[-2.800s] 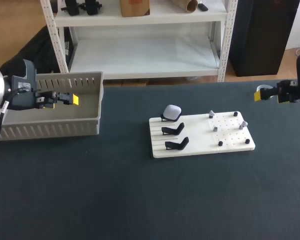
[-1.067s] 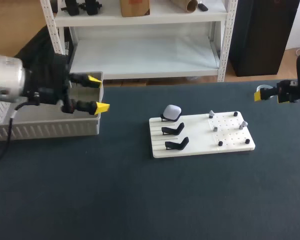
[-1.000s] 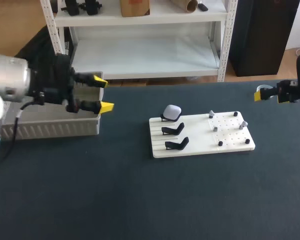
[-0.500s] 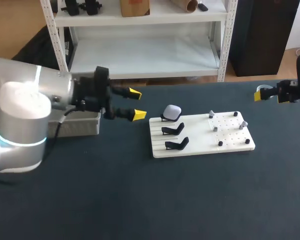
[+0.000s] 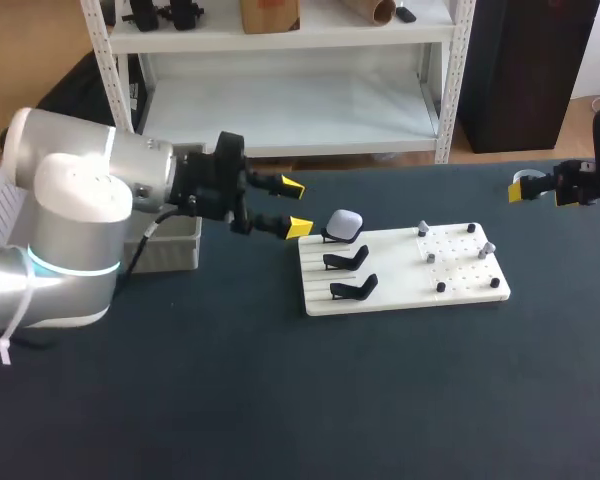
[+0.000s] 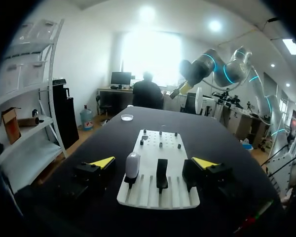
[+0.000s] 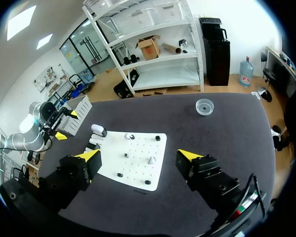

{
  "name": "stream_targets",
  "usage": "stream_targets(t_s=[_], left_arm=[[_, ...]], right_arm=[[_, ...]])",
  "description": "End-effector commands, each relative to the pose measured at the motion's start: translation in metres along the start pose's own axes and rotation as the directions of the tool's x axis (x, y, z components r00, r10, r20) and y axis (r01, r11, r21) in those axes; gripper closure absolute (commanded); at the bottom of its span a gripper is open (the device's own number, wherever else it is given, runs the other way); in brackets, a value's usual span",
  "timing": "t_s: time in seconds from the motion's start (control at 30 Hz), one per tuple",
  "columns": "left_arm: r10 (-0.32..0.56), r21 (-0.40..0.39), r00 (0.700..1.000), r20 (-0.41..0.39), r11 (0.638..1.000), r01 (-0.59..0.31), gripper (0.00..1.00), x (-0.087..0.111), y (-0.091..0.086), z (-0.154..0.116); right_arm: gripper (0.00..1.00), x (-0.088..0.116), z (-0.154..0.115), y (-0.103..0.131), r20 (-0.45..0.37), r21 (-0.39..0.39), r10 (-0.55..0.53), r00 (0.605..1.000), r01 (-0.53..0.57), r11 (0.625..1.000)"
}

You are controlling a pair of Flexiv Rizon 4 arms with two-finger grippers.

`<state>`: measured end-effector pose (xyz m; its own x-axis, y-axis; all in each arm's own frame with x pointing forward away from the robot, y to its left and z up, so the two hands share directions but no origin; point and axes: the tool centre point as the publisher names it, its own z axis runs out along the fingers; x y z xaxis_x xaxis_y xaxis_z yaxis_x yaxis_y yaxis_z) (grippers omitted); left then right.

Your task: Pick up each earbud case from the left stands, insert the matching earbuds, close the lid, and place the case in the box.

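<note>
The left gripper (image 5: 296, 207), spread wide and empty, hangs just beside the white earbud case (image 5: 344, 222) on its stand (image 5: 331, 237); it looks light, smooth and probably slippery, best pinched across its sides.

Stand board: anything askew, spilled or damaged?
Nothing stands out. The stand board lies flat and intact on the table. Of its three black stands, only the farthest holds a white earbud case, sitting upright; the other two are empty. The earbuds sit apart on the board's pegged half, none off it.

The left arm (image 5: 80, 195) is rounded silver with a glowing cyan ring. Its left gripper (image 5: 293, 207) is black, yellow-tipped.
</note>
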<state>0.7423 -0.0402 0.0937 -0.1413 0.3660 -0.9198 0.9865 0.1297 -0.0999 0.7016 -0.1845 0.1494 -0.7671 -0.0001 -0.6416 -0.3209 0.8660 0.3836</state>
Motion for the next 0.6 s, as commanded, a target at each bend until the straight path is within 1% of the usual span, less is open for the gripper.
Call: stream_targets(t_s=[0.03,0.13,0.23,0.37,0.6], left_arm=[[0.019,0.055,1.000,-0.014,0.998,-0.018,0.00,0.008,0.010,0.009],[0.043,0.076,0.999,-0.033,0.996,-0.041,0.00,0.013,0.017,0.020],[0.044,0.070,0.997,-0.067,0.997,-0.039,0.00,0.019,0.024,0.030],[0.033,0.067,0.996,-0.088,0.997,-0.027,0.00,0.025,0.033,0.038],[0.019,0.068,0.995,-0.095,0.998,-0.013,0.01,0.033,0.044,0.050]], right_arm=[[0.00,0.000,0.000,0.000,0.000,0.000,0.000,1.000,0.000,1.000],[0.00,0.000,0.000,0.000,0.000,0.000,0.000,1.000,0.000,1.000],[0.00,0.000,0.000,0.000,0.000,0.000,0.000,1.000,0.000,1.000],[0.00,0.000,0.000,0.000,0.000,0.000,0.000,1.000,0.000,1.000],[0.00,0.000,0.000,0.000,0.000,0.000,0.000,1.000,0.000,1.000]])
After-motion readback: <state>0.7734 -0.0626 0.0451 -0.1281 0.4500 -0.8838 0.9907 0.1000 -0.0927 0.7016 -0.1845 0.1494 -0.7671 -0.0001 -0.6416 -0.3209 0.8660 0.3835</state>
